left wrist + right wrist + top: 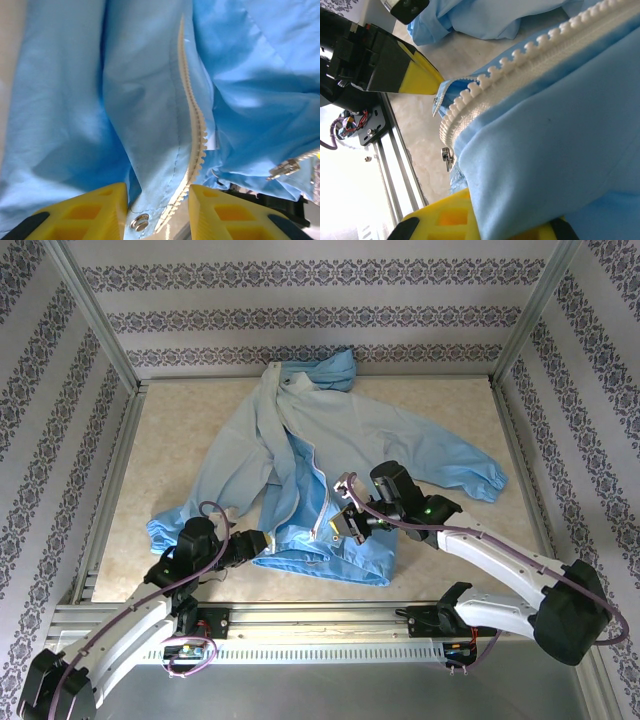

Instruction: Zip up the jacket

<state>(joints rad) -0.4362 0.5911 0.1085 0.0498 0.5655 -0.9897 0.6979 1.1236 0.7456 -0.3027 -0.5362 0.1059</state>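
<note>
The light-blue jacket (340, 440) lies spread on the table, its front open along the white zipper (322, 480). My left gripper (258, 543) sits at the bottom hem. Its yellow fingers (107, 205) stand apart, open (157, 190), with the hem corner, a metal snap (140, 220) and the zipper teeth (192, 115) between them. My right gripper (350, 518) is shut (512, 210) on the other front edge, blue cloth bunched between its fingers (450, 215). The metal slider (446, 156) hangs just below that toothed edge (520, 65); the left wrist view shows the slider (282, 169) at the right.
The left sleeve cuff (165, 530) lies beside my left arm, and the right sleeve (485, 478) reaches toward the right wall. The hood (325, 370) is at the far edge. A metal rail (320, 625) runs along the near table edge.
</note>
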